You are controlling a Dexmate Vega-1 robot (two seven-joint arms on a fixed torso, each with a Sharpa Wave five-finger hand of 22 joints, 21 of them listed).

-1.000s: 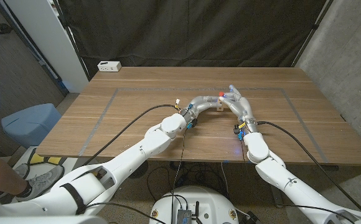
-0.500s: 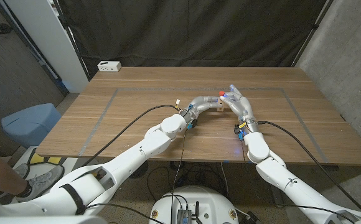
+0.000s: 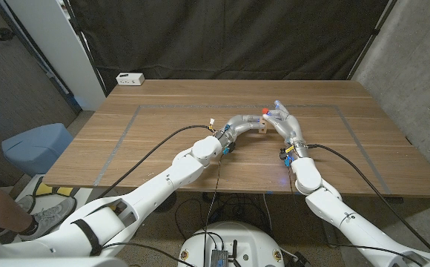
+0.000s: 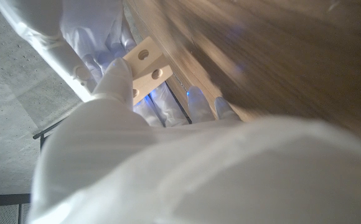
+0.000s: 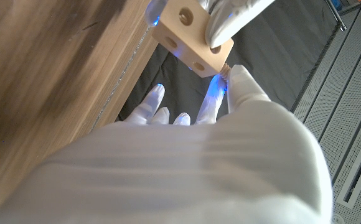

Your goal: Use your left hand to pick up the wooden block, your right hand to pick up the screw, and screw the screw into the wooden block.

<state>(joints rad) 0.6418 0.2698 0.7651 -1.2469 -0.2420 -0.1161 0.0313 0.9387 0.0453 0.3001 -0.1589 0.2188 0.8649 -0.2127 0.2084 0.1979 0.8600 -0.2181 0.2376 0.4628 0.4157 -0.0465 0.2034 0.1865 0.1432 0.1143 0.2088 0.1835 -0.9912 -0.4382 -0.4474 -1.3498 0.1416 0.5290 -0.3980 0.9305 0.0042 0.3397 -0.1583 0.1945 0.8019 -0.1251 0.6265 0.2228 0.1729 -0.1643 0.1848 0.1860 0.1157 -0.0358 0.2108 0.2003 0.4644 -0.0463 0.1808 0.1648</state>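
My two hands meet above the far middle of the table. The pale wooden block (image 3: 260, 127) (image 4: 147, 65) (image 5: 193, 34), with round holes in its faces, is held by my left hand (image 3: 246, 121) (image 4: 115, 84) between thumb and fingers. My right hand (image 3: 279, 117) (image 5: 230, 93) is up against the block and pinches the screw (image 5: 225, 70). Only a short bit of thread shows, at the block's lower corner. A small red part (image 3: 264, 113) sits where the hands meet; I cannot tell what it is.
The wooden table (image 3: 163, 133) carries a taped rectangle outline. A white power strip (image 3: 130, 78) lies at the far left corner. Cables run along both forearms to the near edge. A person's shoe (image 3: 44, 215) shows on the floor at the left.
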